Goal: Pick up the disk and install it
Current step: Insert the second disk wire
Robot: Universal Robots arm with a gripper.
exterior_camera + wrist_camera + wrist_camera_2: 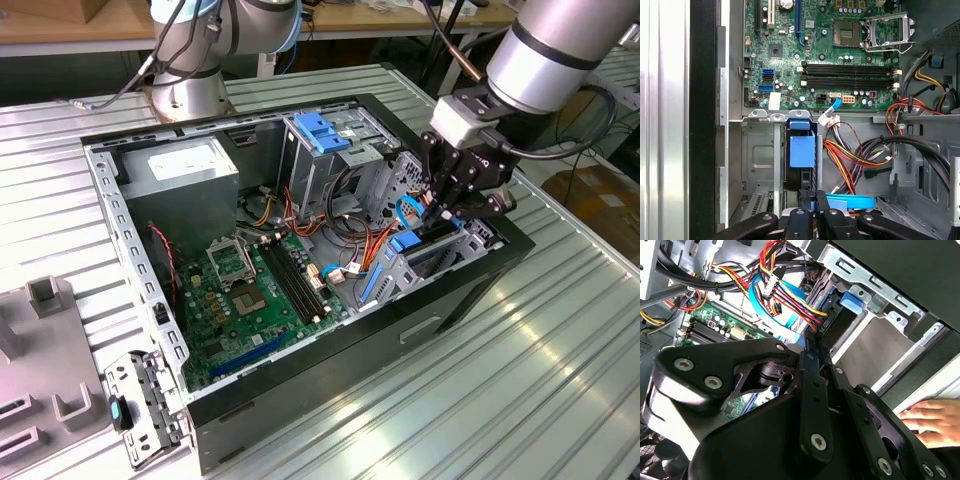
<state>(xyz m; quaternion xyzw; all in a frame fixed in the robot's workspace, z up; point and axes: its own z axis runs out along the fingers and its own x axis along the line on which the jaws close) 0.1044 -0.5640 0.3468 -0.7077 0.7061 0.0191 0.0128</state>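
Observation:
The disk [408, 243] stands on edge in the metal drive bay [452, 262] at the open computer case's front corner, on the exterior view's right. In the first wrist view, the disk [802, 150] shows a bright blue tab over a dark body, seated in the bay [760, 155]. My gripper [450, 210] hangs straight above it, its black fingers drawn together on the disk's near end. The fingertips [809, 202] pinch a blue rail. In the second wrist view, my gripper [812, 347] meets the disk [849, 302] beside the bay's grey wall [875, 347].
Red, yellow and blue cables [350, 215] crowd the space beside the bay. A green motherboard [250, 290] lies on the case floor, with a power supply [190, 170] and a light-blue latch plate [320, 130] behind it. A person's hand [930, 420] rests outside the case. A loose bracket [145, 405] lies on the table.

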